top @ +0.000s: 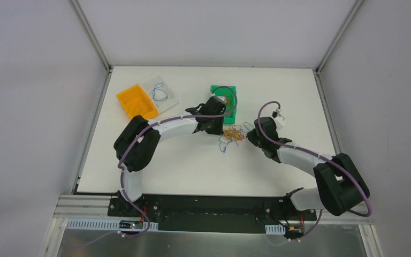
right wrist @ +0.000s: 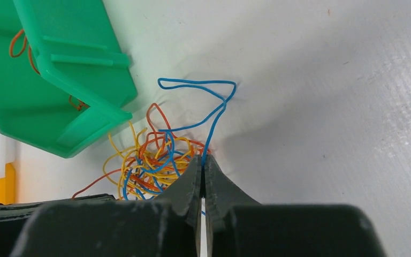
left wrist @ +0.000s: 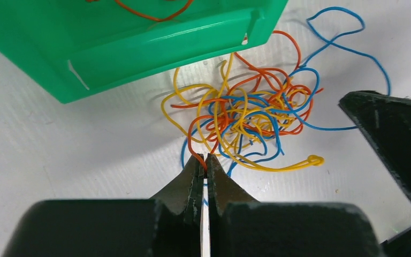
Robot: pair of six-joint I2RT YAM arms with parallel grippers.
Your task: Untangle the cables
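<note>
by the green bin (top: 214, 91), elbows out, left tool (left wrist: 204, 158) clamped on orange cable (left wrist: 191, 140), right tool (right wrist: 203, 159) on blue cable (right wrist: 198, 82)

Colours I saw on the table

The cables (left wrist: 246, 115) were orange, blue and yellow against the plain white table (left wrist: 59, 160). The bin (left wrist: 139, 48) beside them was bright green with an orange strand inside, the far box (top: 136, 101) was orange, and my left gripper (left wrist: 204, 158) and right gripper (right wrist: 202, 159) were black.
</note>
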